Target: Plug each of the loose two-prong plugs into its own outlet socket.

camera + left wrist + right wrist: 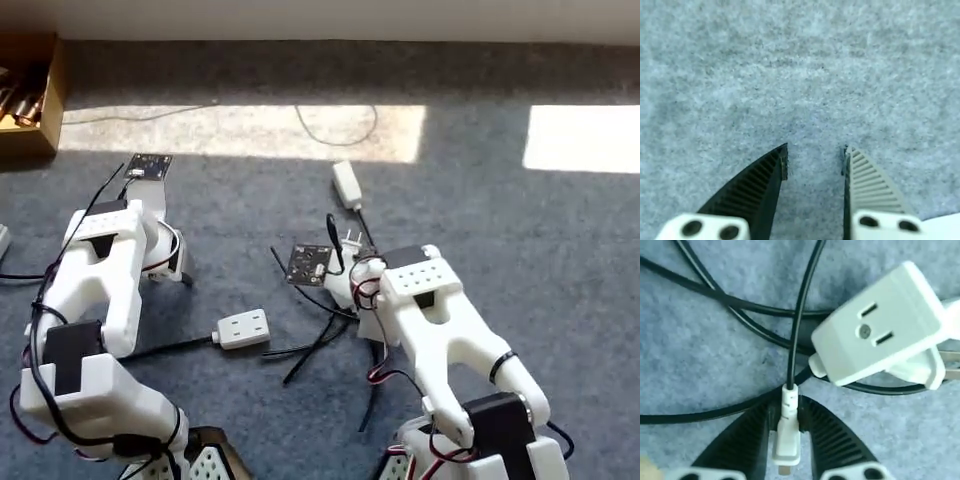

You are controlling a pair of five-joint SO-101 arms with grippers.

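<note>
Your right end effector (788, 401) pinches a small white plug (787, 437) just beside the white socket block (875, 332).

The plug lies lengthwise between the fingers (745, 440), its black cord (800, 325) leading past the block. The right wrist view shows the block's slots. The high view adds a second socket (243, 328), nearer your left end effector (815, 160), which rests apart on carpet (790, 75).

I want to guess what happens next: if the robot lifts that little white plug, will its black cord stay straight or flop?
Probably flop: the black cord lies in loose bends, so it looks limp. It crosses other cords, so it might snag them. The white plug in the right tool looks small, likely light.
</note>
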